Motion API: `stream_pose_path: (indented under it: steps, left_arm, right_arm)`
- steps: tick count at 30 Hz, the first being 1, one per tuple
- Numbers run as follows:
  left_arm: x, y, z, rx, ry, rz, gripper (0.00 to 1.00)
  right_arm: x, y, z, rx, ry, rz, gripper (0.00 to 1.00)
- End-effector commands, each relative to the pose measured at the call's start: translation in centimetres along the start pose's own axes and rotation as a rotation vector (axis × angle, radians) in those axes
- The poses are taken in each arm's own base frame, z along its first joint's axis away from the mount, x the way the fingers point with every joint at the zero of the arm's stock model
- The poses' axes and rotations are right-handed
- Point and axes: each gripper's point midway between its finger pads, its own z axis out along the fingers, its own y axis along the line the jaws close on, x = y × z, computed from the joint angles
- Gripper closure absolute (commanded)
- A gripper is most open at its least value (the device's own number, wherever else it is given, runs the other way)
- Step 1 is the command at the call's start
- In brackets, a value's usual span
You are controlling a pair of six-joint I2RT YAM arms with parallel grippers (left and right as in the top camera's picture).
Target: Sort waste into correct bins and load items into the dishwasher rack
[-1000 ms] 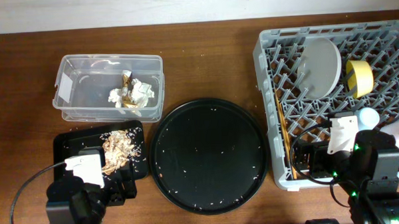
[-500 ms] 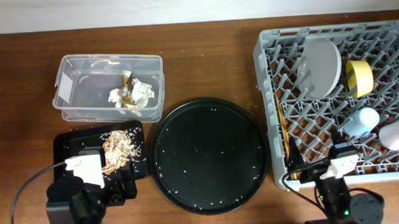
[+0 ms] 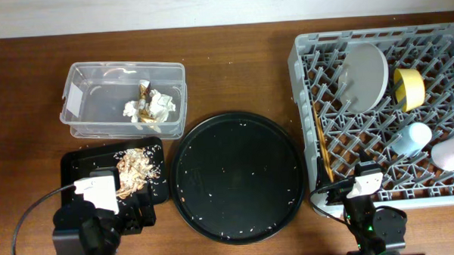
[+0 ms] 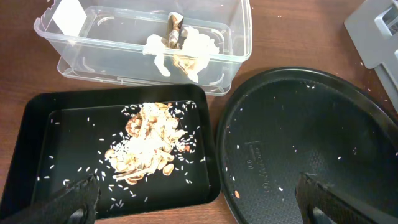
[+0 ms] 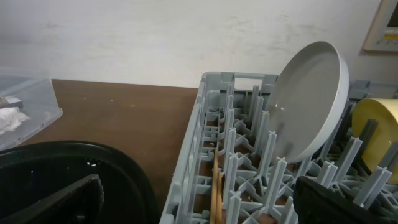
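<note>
Left gripper [image 4: 196, 190]: fingers spread, gripping nothing. Scraps [image 4: 149, 143] lie at 11 o'clock in the black tray [image 4: 37, 124], tub [image 4: 230, 37] beyond. Right gripper [image 5: 199, 186]: spread, gripping nothing, at the rack [image 5: 186, 162] edge. Chopsticks [image 5: 216, 177] at 12 o'clock, plate [image 5: 308, 102] at 1 o'clock.

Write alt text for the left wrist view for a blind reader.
A shallow black tray holds a pile of food scraps and rice. Behind it, a clear tub contains crumpled tissues and a foil wrapper; a large round black tray lies to the right. The left gripper, below, has its jaws wide apart.
</note>
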Motion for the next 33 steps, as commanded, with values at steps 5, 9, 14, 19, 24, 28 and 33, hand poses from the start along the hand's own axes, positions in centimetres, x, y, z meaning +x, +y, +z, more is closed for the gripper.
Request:
stream_pose_path:
  steps: [5, 9, 14, 19, 24, 28, 33]
  left_arm:
    - [0.1, -0.1, 0.0, 0.006, -0.001, 0.002, 0.01]
    - [0.1, -0.1, 0.0, 0.006, -0.001, 0.001, 0.01]
    - [0.1, -0.1, 0.0, 0.006, -0.001, 0.001, 0.01]
    - [0.5, 0.5, 0.4, -0.015, -0.081, 0.010, 0.01]
    - [1.8, -0.3, 4.6, 0.067, -0.335, 0.040, 0.01]
    - [-0.2, -0.4, 5.7, 0.081, -0.581, 0.056, 0.01]
    - [1.6, -0.1, 8.0, 0.067, -0.577, 0.096, 0.01]
  right_arm:
    - [0.2, -0.1, 0.0, 0.007, -0.001, -0.006, 0.02]
    - [0.2, -0.1, 0.0, 0.007, -0.001, -0.006, 0.01]
    - [0.2, -0.1, 0.0, 0.007, -0.001, -0.006, 0.02]
    - [0.2, -0.1, 0.0, 0.007, -0.001, -0.006, 0.02]
    - [0.2, -0.1, 0.0, 0.007, -0.001, -0.006, 0.02]
    - [0.2, -0.1, 0.0, 0.007, -0.001, -0.006, 0.02]
    - [0.2, -0.1, 0.0, 0.007, -0.001, -0.006, 0.02]
